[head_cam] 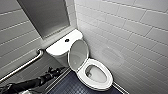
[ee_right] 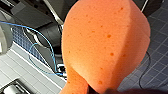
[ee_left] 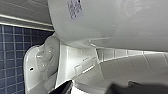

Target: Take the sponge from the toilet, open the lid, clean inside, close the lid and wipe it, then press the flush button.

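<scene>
Currently right pincer (ee_right: 98, 91) pinches sponge (ee_right: 105, 42) by its narrow end; soft foam beyond it may twist loose while scrubbing.

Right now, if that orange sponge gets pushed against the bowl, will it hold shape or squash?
Probably squashes: the sponge looks like pitted, open foam. Likely light for its bulk, same reason. Its pinched waist sits near the jaws, so the wide end may flop sideways under pressure.

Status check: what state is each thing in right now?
lid: open, raised against the tank.
seat: down.
flush button: untouched.
sponge: gripped by right gripper.
left gripper: open, empty.
</scene>
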{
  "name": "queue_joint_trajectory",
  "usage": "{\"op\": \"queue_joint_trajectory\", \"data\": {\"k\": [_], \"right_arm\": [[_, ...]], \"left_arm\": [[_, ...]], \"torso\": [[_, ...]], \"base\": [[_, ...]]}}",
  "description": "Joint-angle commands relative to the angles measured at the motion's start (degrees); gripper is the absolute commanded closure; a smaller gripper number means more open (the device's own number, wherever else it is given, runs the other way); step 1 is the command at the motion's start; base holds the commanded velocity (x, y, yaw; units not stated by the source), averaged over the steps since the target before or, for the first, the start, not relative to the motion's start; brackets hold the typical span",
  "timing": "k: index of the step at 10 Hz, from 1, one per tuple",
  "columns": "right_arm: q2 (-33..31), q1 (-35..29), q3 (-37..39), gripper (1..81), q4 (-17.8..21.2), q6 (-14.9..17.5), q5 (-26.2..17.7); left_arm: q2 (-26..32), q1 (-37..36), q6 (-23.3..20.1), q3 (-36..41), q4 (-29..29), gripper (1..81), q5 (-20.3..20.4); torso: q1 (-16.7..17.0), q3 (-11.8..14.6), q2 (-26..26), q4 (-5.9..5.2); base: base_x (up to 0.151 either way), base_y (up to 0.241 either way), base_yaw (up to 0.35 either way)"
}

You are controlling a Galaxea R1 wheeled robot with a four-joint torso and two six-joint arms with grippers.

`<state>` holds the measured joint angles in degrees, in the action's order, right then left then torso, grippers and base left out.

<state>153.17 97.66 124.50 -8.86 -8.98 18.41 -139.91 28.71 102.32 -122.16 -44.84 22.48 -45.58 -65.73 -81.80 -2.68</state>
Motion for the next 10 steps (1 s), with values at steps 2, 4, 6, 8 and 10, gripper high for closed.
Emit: {"op": "queue_joint_trajectory", "data": {"k": [2,4,6,8,10], "right_arm": [[-0.74,2.59,-0.94,81.1,-1.78,0.2,-4.43],[-1.0,2.94,-0.94,81.1,-1.86,0.2,-4.43],[-0.92,3.64,-0.86,81.1,-1.77,0.2,-4.35],[-0.57,3.12,-0.76,81.1,-1.68,0.2,-4.43],[-0.3,2.85,-0.59,81.1,-1.68,0.2,-4.7]], "left_arm": [[-0.37,-9.06,3.41,-0.43,3.17,1.0,-0.24],[-4.67,-10.73,4.21,-5.7,3.53,1.0,-0.33],[-8.19,-11.61,4.47,-9.07,3.01,1.0,-0.24],[-9.52,-10.56,4.56,-6.26,0.36,1.0,-0.16],[-8.82,-10.03,4.47,0.49,-1.91,1.0,-0.06]], "torso": [[0.0,0.0,0.0,0.0],[0.0,0.0,0.0,0.0],[0.0,0.0,0.0,0.0],[0.0,0.0,0.0,0.0],[0.0,0.0,0.0,0.0]], "base": [[0.0,0.0,0.0],[0.0,0.0,0.0],[0.0,0.0,0.0],[0.0,0.0,0.0],[0.0,0.0,0.0]]}}
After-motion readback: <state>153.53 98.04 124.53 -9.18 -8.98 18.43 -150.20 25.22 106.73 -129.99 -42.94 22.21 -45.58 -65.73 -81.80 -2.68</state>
